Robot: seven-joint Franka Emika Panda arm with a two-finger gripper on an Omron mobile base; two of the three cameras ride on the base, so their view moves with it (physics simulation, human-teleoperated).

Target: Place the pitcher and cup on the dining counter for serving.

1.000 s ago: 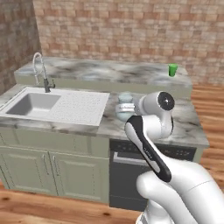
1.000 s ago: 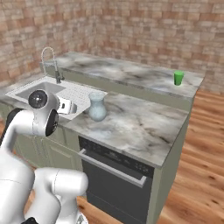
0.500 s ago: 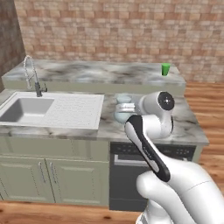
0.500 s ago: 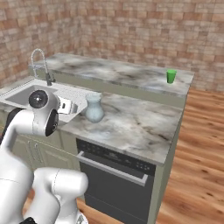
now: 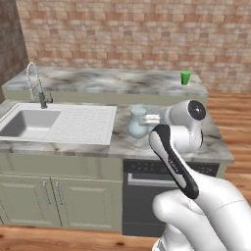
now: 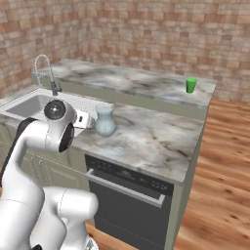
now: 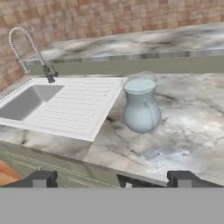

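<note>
The pitcher [image 5: 138,122] stands upright on the lower marbled counter [image 5: 206,142], just beside the right edge of the white drainboard [image 5: 83,122] and apart from it. In the right base view the pitcher [image 6: 104,120] sits near the counter's [image 6: 146,141] left part, close to the arm's [image 6: 36,141] white wrist. In the hand view the pitcher [image 7: 141,104] is upright in the middle, its handle on the right side, its flared rim pale and its belly blue-grey.

The cup [image 5: 185,77] stands upright on the raised dining counter [image 5: 112,81] behind, near its right end, well apart from the pitcher. The right base view shows the cup [image 6: 191,85] near the far right corner of the dining counter [image 6: 127,80].

The tool [image 7: 111,178] is open, its two dark fingertips [image 7: 40,179] spread wide at the bottom of the hand view, with nothing between them. It is short of the pitcher, not touching it, and points toward it across the counter's [image 7: 188,135] front edge.

The sink [image 5: 27,122] lies left of the drainboard, with a coiled faucet [image 5: 35,83] behind it. A dark dishwasher front [image 5: 147,201] sits under the counter beneath the pitcher, with sage-green cabinet doors [image 5: 54,206] to its left. A brick wall [image 5: 127,34] runs behind, and a wooden floor [image 6: 219,185] shows to the right.
</note>
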